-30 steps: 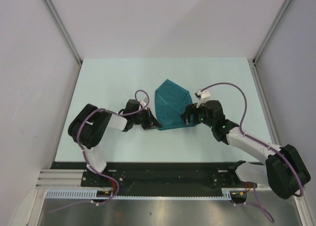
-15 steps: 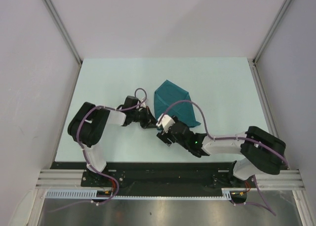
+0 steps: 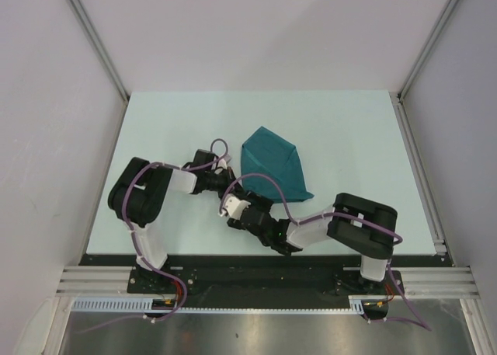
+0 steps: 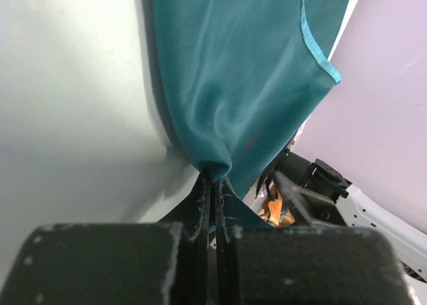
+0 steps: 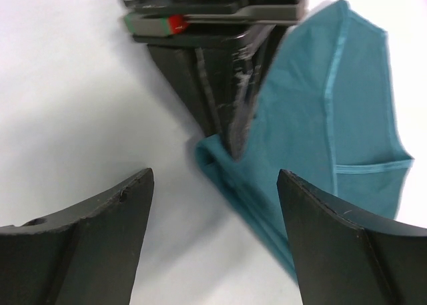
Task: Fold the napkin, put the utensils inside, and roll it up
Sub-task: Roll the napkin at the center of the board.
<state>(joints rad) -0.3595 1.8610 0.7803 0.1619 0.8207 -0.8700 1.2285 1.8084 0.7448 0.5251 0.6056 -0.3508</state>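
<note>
Right end effector (image 5: 215,178) nearer napkin (image 3: 272,165) corner

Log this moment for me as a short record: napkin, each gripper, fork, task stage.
napkin: napkin loosely folded on the table, not rolled
left gripper: left gripper shut, pinching one corner of the cloth
right gripper: right gripper open, empty, facing the pinched corner
fork: not visible in any view
stage: folding under way; nothing placed inside as far as can be seen
</note>
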